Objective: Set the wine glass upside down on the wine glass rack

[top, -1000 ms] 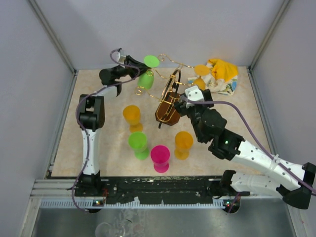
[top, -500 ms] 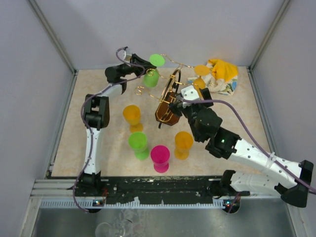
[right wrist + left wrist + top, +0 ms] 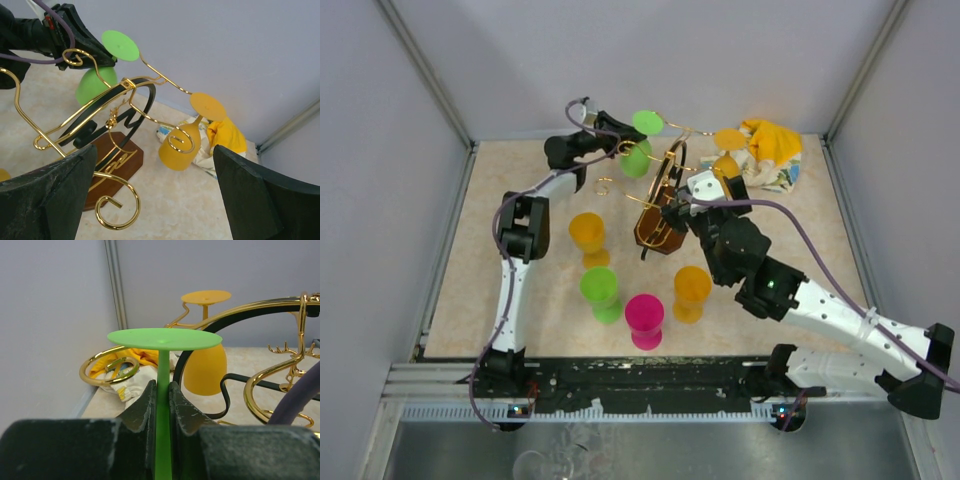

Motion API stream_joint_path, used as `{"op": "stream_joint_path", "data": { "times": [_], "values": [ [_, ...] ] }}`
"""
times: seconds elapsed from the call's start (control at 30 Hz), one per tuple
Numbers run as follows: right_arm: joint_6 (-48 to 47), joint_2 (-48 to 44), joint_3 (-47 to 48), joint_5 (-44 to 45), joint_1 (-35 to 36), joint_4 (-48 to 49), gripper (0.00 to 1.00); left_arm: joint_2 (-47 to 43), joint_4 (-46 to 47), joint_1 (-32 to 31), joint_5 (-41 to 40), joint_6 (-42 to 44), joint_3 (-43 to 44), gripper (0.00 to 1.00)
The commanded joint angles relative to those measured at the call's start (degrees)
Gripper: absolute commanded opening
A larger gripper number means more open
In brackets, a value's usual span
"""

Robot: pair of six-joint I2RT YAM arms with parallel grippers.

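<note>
Grey walls (image 3: 670,60) ring our tan desk (image 3: 520,300); at its far edge the left gripper (image 3: 163,390) pinches the green wine glass (image 3: 165,338), and the right gripper (image 3: 155,150) stands wide apart.

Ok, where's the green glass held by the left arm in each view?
Top external: the green glass, top centre, just left of the rack.
Left wrist: centre, foot up, stem in the left claw.
Right wrist: upper left, behind the gold wires.
Shared landmark: the orange glass hanging on the rack.
</note>
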Motion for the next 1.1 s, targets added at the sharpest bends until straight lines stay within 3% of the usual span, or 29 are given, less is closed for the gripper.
{"op": "stream_joint_path", "data": {
  "times": [0.0, 0.4, 1.07],
  "values": [
    [0.24, -1.21, 4.24, 0.76, -0.50, 1.55, 0.99, 2.11, 0.58, -1.60, -2.28, 2.15, 3.35, 0.00],
    [0.28, -2.11, 4.09, 0.89, -0.60, 1.12, 0.99, 4.20, -1.86, -3.01, -5.04, 4.58, 5.58, 0.00],
    [0.50, -1.17, 3.69, 0.35, -1.29, 1.32, 0.99, 6.84, -5.75, -2.88, -16.68, 10.93, 6.80, 0.00]
  ]
}}
